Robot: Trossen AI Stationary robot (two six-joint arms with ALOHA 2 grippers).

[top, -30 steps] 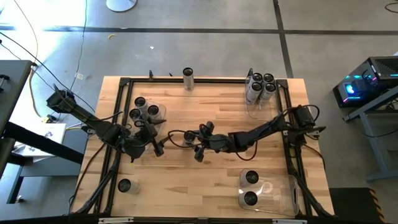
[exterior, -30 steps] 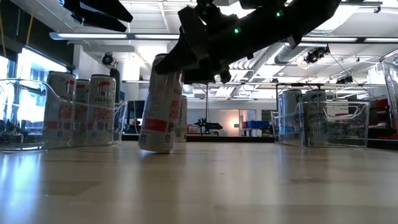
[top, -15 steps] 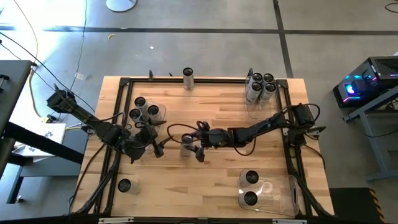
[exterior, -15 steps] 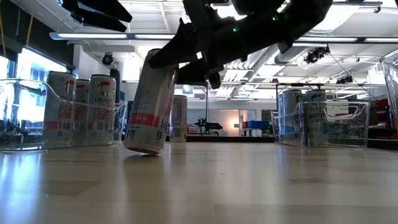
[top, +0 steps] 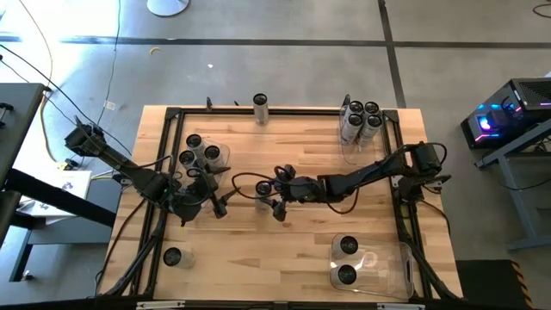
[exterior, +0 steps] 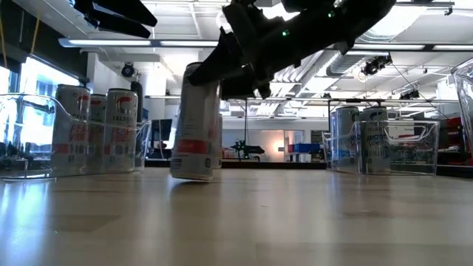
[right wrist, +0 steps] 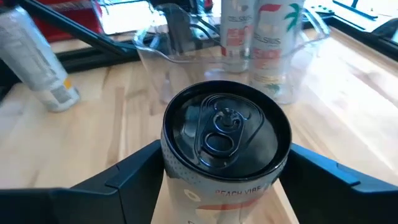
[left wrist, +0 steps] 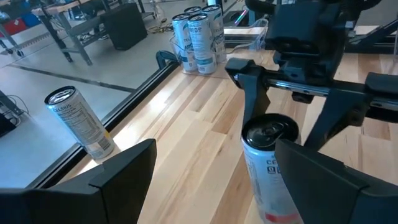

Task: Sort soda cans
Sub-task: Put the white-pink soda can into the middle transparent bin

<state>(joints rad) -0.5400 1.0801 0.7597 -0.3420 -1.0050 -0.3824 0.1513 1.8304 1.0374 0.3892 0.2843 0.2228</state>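
Low view, nearest: right gripper (exterior: 222,70) grips a can (exterior: 196,122) at its top, slightly tilted, base on the table (exterior: 295,222) near mid-table. Left gripper (top: 211,194) beside it, fingers spread, empty. Behind: bins (exterior: 44,137) holding cans.

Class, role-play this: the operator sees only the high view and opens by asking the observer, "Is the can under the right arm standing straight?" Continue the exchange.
Observer: No. The low view shows the soda can leaning slightly, its base down at the table.
Operator: Is it gripped?
Observer: The right wrist view shows the right gripper with its fingers against both sides of the can, just below the rim.
Operator: Which flavour is it?
Observer: The label under the rim reads "PEACH VIBE".
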